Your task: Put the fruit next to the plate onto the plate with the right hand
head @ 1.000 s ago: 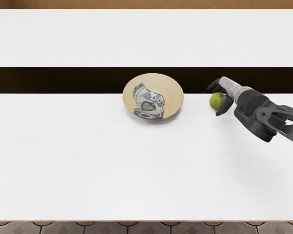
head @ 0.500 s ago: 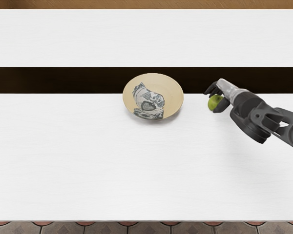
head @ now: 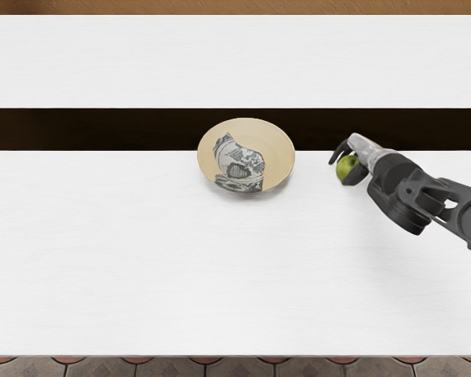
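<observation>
A small green fruit (head: 347,166) lies on the white table to the right of a tan plate (head: 276,149) with a grey and white pattern in its bowl. My right hand (head: 346,163) reaches in from the right edge and its dark fingers are curled around the fruit, covering its top and right side. The fruit still looks level with the table near the dark gap. About a hand's width of bare table separates the fruit from the plate's rim. The left arm does not show.
A dark gap (head: 102,129) runs across the table just behind the plate and the hand. White table surface (head: 220,259) stretches wide in front, down to the front edge.
The fingers, already curled around the fruit a second ago, are still around it. The forearm has dropped a little lower and the hand has shifted slightly left.
</observation>
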### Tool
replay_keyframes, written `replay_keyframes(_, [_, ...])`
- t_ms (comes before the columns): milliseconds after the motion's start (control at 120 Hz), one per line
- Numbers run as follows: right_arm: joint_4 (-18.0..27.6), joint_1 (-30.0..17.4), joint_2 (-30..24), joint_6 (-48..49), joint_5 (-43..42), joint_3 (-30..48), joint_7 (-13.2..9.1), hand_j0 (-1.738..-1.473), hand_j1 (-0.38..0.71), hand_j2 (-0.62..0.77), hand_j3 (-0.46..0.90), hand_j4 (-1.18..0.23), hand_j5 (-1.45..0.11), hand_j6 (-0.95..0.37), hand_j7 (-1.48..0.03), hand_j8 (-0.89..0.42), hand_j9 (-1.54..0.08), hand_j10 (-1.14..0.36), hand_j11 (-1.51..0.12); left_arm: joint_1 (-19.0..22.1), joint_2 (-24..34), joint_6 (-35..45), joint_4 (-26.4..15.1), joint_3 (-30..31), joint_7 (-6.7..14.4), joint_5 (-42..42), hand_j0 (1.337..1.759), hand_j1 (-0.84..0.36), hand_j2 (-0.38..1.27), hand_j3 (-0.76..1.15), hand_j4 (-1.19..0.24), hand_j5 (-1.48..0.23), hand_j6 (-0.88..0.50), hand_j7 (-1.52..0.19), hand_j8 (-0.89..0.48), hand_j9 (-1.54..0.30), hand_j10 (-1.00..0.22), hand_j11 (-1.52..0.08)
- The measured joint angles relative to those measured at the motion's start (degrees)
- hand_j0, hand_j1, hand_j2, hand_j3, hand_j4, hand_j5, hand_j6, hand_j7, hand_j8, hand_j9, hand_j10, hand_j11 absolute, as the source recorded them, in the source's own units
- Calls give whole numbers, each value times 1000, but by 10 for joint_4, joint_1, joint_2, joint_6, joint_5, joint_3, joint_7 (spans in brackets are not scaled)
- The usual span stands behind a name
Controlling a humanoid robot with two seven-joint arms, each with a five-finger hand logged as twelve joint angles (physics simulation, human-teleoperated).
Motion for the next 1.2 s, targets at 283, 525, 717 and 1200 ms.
replay_keyframes(283, [17, 53, -33, 44, 82, 9, 0, -1639, 215, -94, -1, -680, -888, -462, -882, -343, -901, -529, -912, 0, 0, 0, 0, 0, 0, 0, 1658, 73, 46, 0, -230, -299, -230, -299, -230, -299, -230, -299])
replay_keyframes(525, [43, 81, -28, 147, 219, 121, 0, -1640, 206, -104, -1, -666, -910, -466, -884, -345, -910, -531, -919, 0, 0, 0, 0, 0, 0, 0, 1658, 73, 46, 0, -230, -299, -230, -299, -230, -299, -230, -299])
replay_keyframes(717, [3, 87, 65, 166, 257, 174, 0, -1640, 209, -102, 0, -660, -918, -462, -884, -339, -914, -526, -924, 0, 0, 0, 0, 0, 0, 0, 1658, 73, 46, 0, -230, -299, -230, -299, -230, -299, -230, -299])
replay_keyframes(1200, [-77, 89, 152, 165, 257, 160, 0, -1651, 149, -96, 0, -494, -665, -427, -652, -378, -664, -497, -670, 0, 0, 0, 0, 0, 0, 0, 1658, 73, 46, 0, -230, -299, -230, -299, -230, -299, -230, -299])
